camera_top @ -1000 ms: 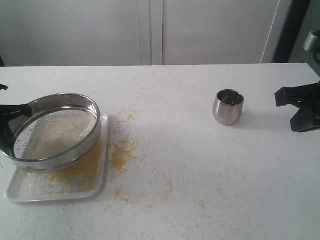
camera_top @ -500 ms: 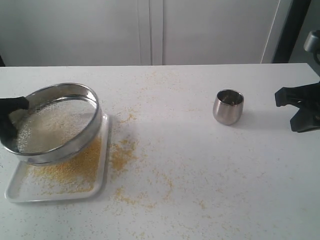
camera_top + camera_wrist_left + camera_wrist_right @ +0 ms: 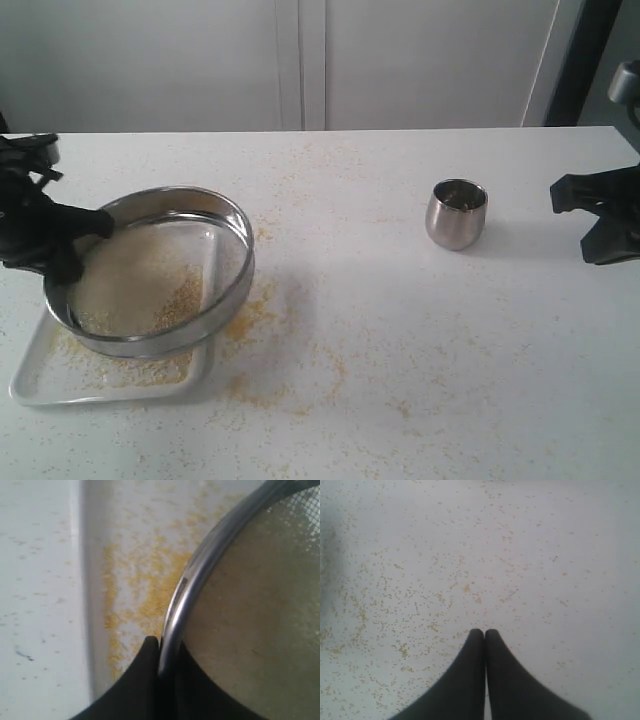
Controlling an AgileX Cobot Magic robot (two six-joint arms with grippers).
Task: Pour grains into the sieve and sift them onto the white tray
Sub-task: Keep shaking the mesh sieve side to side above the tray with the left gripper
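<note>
The sieve (image 3: 160,270), a wide steel-rimmed round with pale grains (image 3: 135,285) on its mesh, hangs over the white tray (image 3: 40,385) and juts past the tray's right edge. My left gripper (image 3: 75,245) is shut on the sieve's left rim; in the left wrist view the black fingers (image 3: 145,680) pinch the rim (image 3: 180,615). Golden grains (image 3: 135,595) lie on the tray below. My right gripper (image 3: 600,215) hovers at the far right, shut and empty, its fingers (image 3: 470,675) pressed together over the grain-flecked table.
A small steel cup (image 3: 457,213) stands upright right of centre. Spilled golden grains (image 3: 250,315) are scattered over the white table beside the tray and toward the front. A white wall runs behind the table's back edge.
The sieve has swung to the right and lower, now overhanging the tray's right edge, with the left gripper following. The right arm and cup have not moved.
</note>
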